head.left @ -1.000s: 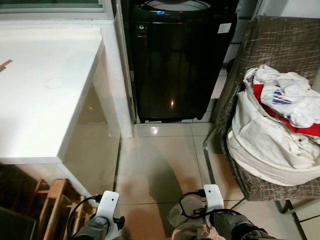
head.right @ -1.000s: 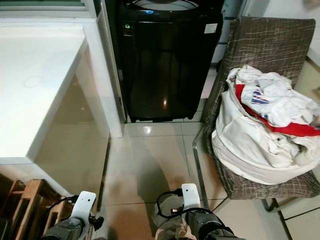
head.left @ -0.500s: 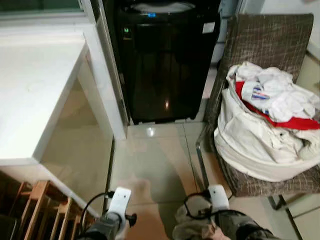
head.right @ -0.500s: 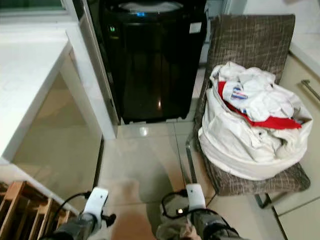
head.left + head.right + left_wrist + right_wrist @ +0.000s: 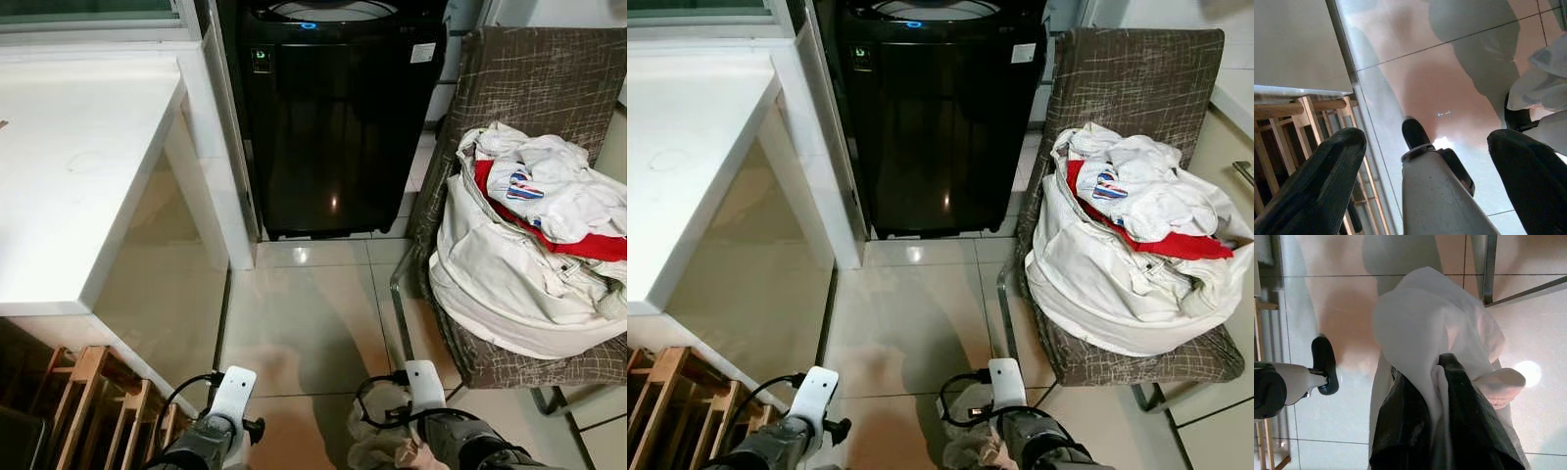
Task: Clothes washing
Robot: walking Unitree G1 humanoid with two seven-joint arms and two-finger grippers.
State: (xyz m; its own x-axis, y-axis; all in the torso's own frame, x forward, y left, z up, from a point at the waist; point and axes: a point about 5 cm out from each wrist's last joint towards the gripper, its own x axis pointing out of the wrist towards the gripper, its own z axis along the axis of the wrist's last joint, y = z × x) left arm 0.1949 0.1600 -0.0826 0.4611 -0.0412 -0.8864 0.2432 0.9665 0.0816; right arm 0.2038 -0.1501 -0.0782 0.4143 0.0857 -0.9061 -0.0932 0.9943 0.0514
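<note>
Right fingers (image 5: 1464, 431) around pale cloth (image 5: 1425, 323), above glossy floor tiles (image 5: 313, 323).

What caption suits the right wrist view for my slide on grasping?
Right claw shut on a pale garment above the tiled floor.

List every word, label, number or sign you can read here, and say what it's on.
None can be read.
Washer: green display digit, too small to read.
Washer: white sticker, print too small.
Washer: blue light, no text.
White shirt on the chair: red and blue print, too blurred to read.
</note>
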